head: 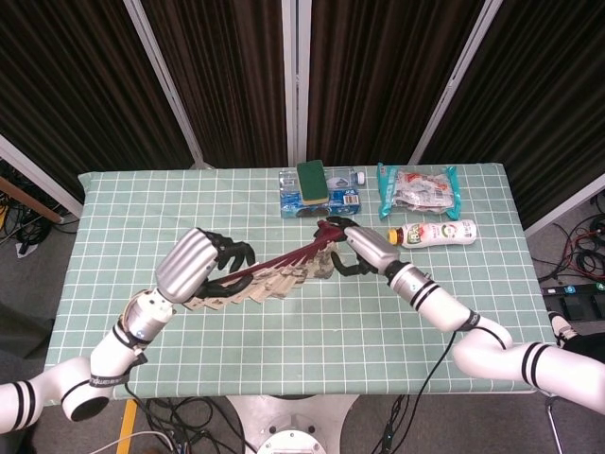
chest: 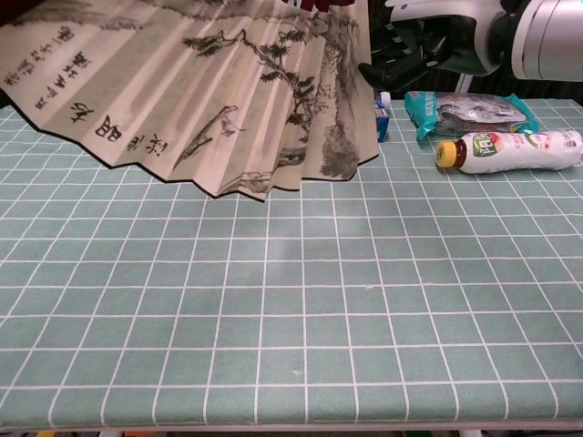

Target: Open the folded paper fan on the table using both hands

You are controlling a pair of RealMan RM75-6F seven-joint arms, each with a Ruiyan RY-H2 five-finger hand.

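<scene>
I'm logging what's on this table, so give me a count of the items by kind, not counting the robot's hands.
Paper fan: 1
Drink bottle: 2
Snack bag: 1
Blue packet: 1
Green sponge on the packet: 1
Total: 6

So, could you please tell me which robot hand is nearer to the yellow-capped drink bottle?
Right. The right robot hand is just left of the bottle, at the fan's pivot; the left robot hand grips its far end.
</scene>
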